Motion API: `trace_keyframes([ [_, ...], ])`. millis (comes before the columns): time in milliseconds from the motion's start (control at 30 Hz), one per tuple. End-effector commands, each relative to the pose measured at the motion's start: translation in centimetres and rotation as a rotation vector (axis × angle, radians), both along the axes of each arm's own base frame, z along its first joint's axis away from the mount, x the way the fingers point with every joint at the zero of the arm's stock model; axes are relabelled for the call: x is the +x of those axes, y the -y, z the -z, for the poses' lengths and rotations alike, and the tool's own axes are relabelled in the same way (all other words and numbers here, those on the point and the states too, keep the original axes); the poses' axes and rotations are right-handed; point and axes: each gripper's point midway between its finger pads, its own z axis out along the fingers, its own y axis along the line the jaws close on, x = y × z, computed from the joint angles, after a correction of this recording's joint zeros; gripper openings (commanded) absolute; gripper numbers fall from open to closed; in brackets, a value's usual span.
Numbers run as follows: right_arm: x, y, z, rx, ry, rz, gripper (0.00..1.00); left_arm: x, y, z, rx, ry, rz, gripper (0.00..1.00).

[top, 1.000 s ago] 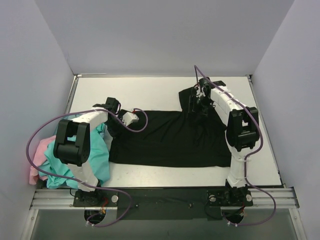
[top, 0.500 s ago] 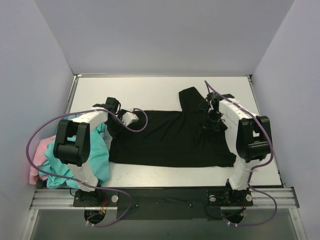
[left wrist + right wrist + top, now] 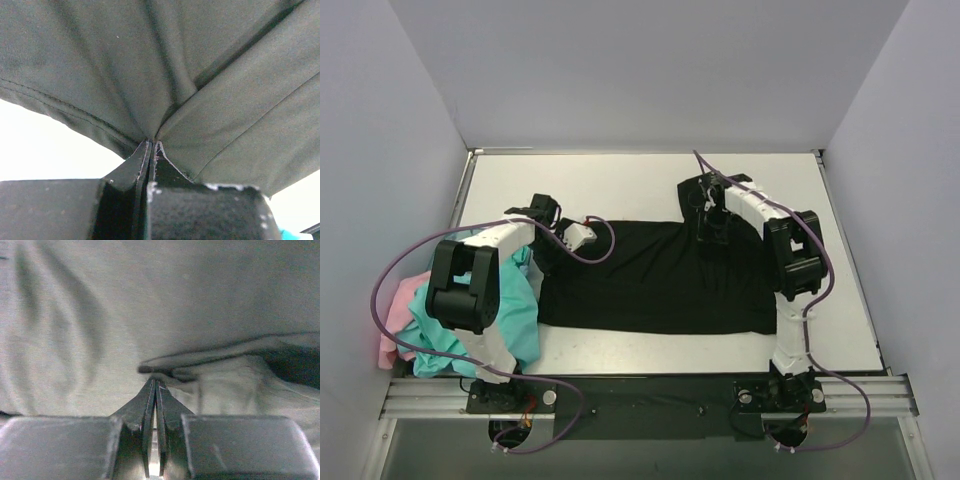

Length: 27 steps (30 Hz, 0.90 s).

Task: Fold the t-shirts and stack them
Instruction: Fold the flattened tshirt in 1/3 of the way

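Across the middle of the table (image 3: pixel 620 175) the black t-shirt (image 3: pixel 660 285) lies spread flat. Now the left gripper (image 3: pixel 151 142) is pinching its left edge, jaws pressed tight on the cloth, and the right gripper (image 3: pixel 156 382) nips a fold near the far right sleeve. Teal t-shirts (image 3: pixel 518 322) and a pink t-shirt (image 3: pixel 388 345) sit heaped at the near left corner.

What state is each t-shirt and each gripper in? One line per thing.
black t-shirt: spread out, unfolded, pinched at two points.
teal t-shirts: crumpled heap at the left.
pink t-shirt: crumpled beside the teal heap.
left gripper: shut on the black t-shirt.
right gripper: shut on the black t-shirt.
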Motion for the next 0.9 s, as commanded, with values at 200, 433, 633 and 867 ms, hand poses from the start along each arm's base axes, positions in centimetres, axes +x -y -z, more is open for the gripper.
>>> trace_keyframes([
  [200,1.7,-0.7,-3.6,0.059,0.076,-0.058,0.0,1.7,-0.3,-2.2,-0.002,0.078,-0.016,0.01],
  [433,1.6,9.7,-6.3,-0.017,0.161,0.069,0.27,3.7,0.3,-4.6,-0.03,0.133,-0.074,0.43],
  [633,1.7,10.4,-4.6,0.06,0.16,0.013,0.38,6.9,4.6,-10.7,-0.233,0.259,-0.036,0.55],
  [867,2.4,10.5,-2.9,0.17,0.144,0.024,0.39,6.1,19.3,-16.1,-0.471,0.279,0.303,0.52],
])
